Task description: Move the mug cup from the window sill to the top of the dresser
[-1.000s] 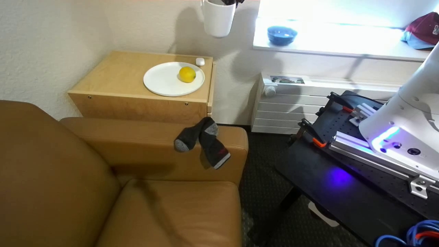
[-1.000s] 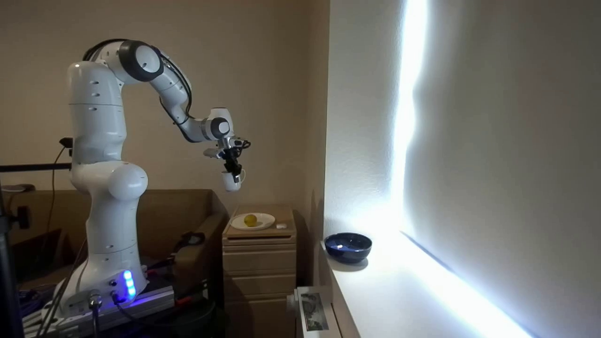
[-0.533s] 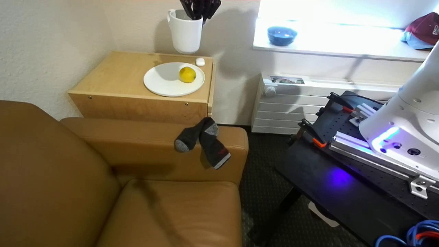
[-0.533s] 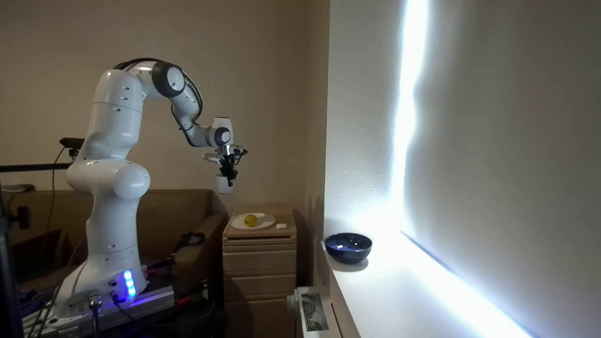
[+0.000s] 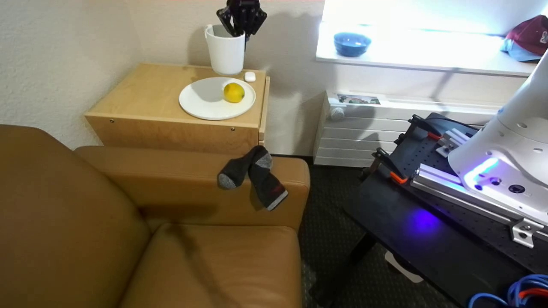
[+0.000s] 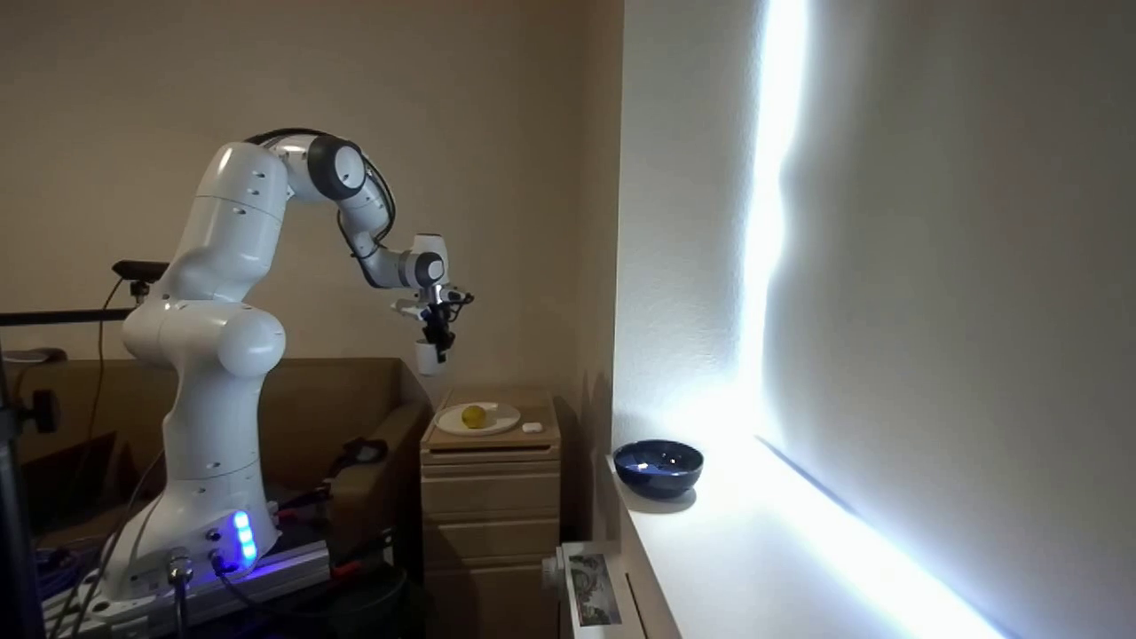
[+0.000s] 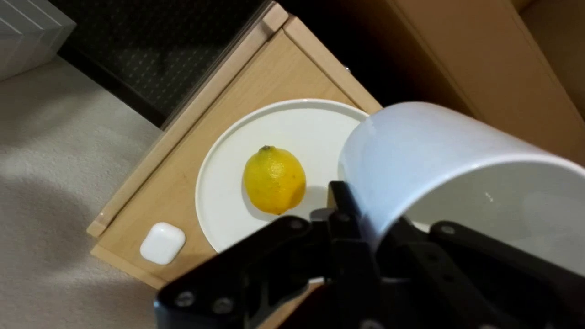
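In the wrist view, the right edge crops the white mug [image 7: 438,144]; it and the pincer [image 7: 371,223] hide part of the round plate [image 7: 315,137]. In an exterior view, the right edge crops the maroon baseball cap [image 5: 528,36].

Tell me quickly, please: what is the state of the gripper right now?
Gripper: closed, holding the white mug in the air.

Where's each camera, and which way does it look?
In an exterior view: high, looking down over sofa and dresser; base and tool show.
In an exterior view: near the windowsill, looking along it; nearly the whole arm shows.
Wrist view: on the arm's end, facing down at lemon and mug; tool shows.
Both exterior views show mug and bowl.
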Controlling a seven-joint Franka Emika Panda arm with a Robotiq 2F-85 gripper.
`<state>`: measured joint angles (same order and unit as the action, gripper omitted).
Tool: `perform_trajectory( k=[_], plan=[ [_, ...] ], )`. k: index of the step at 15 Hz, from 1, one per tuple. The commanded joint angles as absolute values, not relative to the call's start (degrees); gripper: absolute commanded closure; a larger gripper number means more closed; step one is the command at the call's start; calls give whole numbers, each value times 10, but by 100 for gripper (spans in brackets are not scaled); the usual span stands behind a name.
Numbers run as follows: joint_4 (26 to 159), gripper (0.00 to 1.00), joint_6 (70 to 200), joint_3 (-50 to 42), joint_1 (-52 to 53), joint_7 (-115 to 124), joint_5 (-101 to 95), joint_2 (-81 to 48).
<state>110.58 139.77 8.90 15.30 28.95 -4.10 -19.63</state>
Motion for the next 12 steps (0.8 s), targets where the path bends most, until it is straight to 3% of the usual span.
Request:
perform_trajectory(
  k=[1, 9, 12],
  plan=[
    [1023, 98, 1386, 55, 172, 330, -44, -284],
    [837, 98, 1345, 12, 220, 411, -44, -425],
    [858, 94, 1363, 17, 218, 405, -35, -419]
  ],
)
